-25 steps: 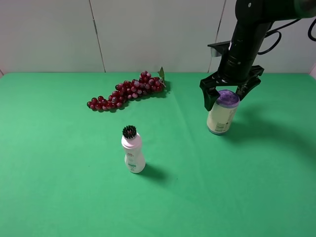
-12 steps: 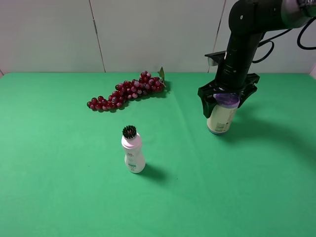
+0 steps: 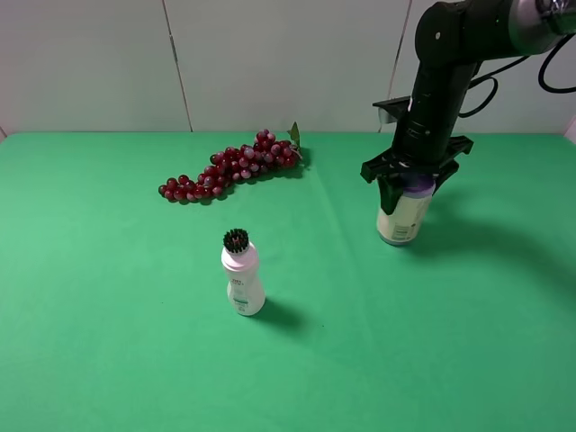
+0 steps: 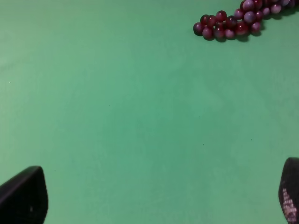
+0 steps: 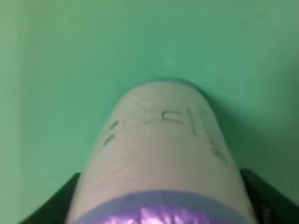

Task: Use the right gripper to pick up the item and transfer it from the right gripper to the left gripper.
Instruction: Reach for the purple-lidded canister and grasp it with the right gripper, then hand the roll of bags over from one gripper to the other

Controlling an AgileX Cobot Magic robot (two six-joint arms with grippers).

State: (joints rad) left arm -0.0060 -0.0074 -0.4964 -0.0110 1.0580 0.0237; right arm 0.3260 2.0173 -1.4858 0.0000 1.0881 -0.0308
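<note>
Cream-beige cylindrical canister with a purple lid stands upright on the green cloth table, towards its far right. The all-black two-fingered right gripper straddles the lid end, fingers close against both sides; whether they press yet cannot be told. Lifting and handover remain. The left gripper hangs spread wide over the cloth. Compared with a second ago, the right claw sits lower and narrower. A small white bottle and dark red grapes lie well apart.

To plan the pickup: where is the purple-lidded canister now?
In the exterior high view, the canister stands upright at the right, the right gripper around its lid, right of the grapes.
</note>
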